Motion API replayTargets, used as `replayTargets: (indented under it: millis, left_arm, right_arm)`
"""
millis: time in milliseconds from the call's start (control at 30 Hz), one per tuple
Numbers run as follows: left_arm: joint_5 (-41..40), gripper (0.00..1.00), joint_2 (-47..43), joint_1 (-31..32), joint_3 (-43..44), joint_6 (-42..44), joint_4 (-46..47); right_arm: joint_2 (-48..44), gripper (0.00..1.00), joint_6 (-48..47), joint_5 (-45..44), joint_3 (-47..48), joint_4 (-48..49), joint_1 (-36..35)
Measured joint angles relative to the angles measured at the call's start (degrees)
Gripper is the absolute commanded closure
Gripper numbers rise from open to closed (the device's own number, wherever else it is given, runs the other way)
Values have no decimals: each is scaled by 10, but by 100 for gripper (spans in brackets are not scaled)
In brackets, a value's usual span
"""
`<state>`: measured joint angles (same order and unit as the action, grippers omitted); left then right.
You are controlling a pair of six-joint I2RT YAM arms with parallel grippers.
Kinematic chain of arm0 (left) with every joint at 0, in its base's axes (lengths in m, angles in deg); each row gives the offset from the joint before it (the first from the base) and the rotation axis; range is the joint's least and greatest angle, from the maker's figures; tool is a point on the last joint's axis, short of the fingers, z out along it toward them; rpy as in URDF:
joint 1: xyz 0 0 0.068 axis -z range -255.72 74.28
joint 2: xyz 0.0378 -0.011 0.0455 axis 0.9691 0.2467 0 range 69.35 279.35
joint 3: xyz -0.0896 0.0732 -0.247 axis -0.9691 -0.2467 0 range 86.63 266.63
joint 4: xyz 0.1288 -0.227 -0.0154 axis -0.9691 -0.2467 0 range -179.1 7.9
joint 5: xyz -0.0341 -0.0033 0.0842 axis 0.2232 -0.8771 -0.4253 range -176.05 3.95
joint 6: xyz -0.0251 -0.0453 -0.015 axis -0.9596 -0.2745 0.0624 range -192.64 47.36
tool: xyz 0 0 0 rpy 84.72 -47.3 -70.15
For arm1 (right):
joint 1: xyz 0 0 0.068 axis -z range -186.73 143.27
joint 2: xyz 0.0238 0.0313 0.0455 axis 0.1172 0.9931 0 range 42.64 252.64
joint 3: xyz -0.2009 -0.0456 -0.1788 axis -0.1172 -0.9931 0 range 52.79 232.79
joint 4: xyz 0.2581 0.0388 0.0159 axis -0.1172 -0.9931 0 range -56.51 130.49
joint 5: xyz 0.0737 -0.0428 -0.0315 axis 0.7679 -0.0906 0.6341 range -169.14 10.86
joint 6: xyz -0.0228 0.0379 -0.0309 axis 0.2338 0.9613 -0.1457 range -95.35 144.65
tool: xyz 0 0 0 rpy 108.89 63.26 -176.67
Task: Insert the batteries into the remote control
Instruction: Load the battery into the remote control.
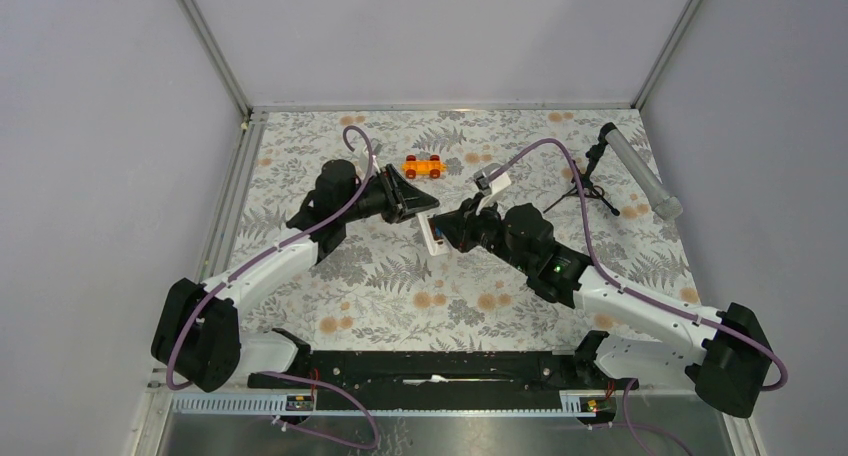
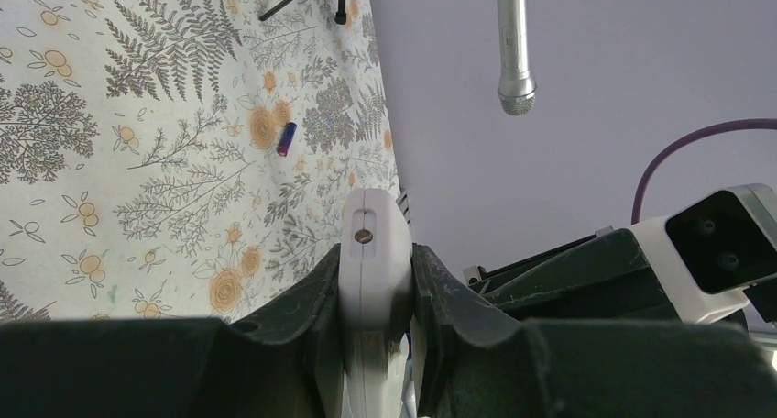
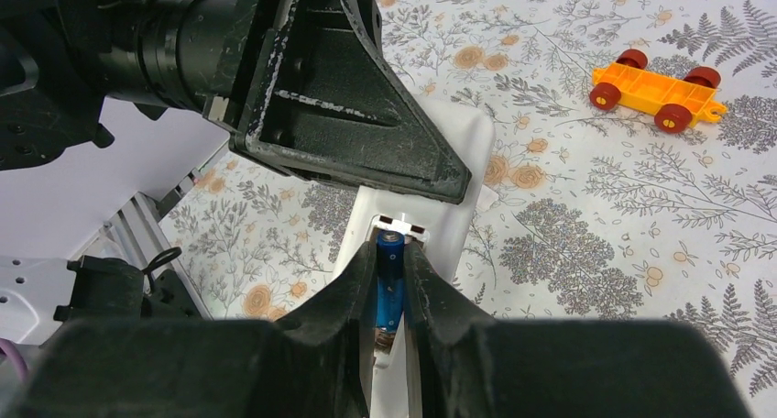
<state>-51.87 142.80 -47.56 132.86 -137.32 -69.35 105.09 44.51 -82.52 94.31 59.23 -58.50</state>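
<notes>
Both clamped, lower centre: left pincer [image 2: 376, 264] on slim white plastic remote [image 2: 370, 224], right pincer [image 3: 392, 255] seemingly on blue cylindrical battery [image 3: 389, 288].

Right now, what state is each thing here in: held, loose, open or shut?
Remote control: clamped in left gripper, battery bay uncovered.
Blue battery: pinched by right gripper at the bay, not released.
Second battery: lying loose on the tablecloth.
Orange toy car: standing on its wheels, untouched.
Grey tube: tilted on its tripod.
</notes>
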Motion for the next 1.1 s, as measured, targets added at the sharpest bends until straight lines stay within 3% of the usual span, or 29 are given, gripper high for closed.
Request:
replayTargets:
  millis: [367, 767, 1100]
  left_arm:
    - [5, 100, 0, -4, -4, -3, -2]
    - [4, 100, -5, -5, -5, 9, -16]
    - [-4, 100, -7, -5, -5, 39, -49]
  right_arm:
    - [4, 68, -21, 20, 1, -8, -1]
    - [29, 59, -16, 4, 47, -63, -3]
    - [23, 12, 43, -22, 77, -112, -3]
